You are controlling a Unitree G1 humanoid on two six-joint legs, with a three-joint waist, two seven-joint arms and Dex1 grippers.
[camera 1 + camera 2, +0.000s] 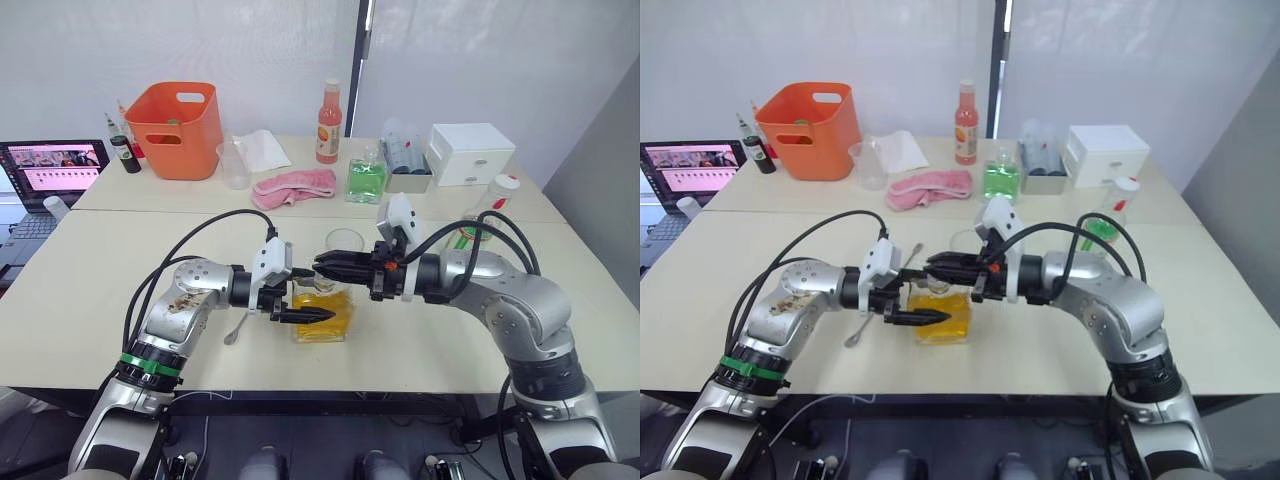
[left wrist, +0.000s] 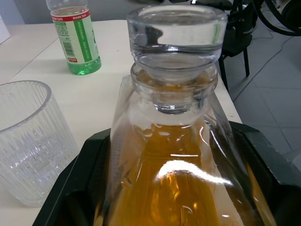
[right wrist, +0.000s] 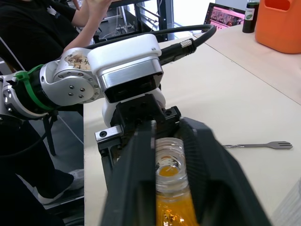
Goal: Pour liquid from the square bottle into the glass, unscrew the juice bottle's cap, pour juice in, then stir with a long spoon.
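Observation:
The square bottle (image 1: 324, 316), full of yellow-orange liquid (image 2: 174, 197), stands near the table's front edge. My left gripper (image 1: 305, 305) is shut on its body from the left. My right gripper (image 1: 320, 266) reaches in from the right, just over the round glass stopper (image 2: 176, 33). Its fingers (image 3: 141, 179) stand a little apart, both above the stopper. The empty glass (image 1: 343, 243) stands right behind the bottle. The juice bottle (image 1: 1108, 218) with its white cap (image 1: 1125, 185) is at the right. The long spoon (image 1: 862, 325) lies under my left forearm.
At the back are an orange basket (image 1: 175, 130), a cloudy plastic cup (image 1: 235, 165), a pink cloth (image 1: 295, 186), an orange-red bottle (image 1: 328, 122), a green square bottle (image 1: 366, 180) and a white drawer box (image 1: 470, 152). A laptop (image 1: 55, 168) sits far left. A person (image 3: 33, 28) sits off to my left.

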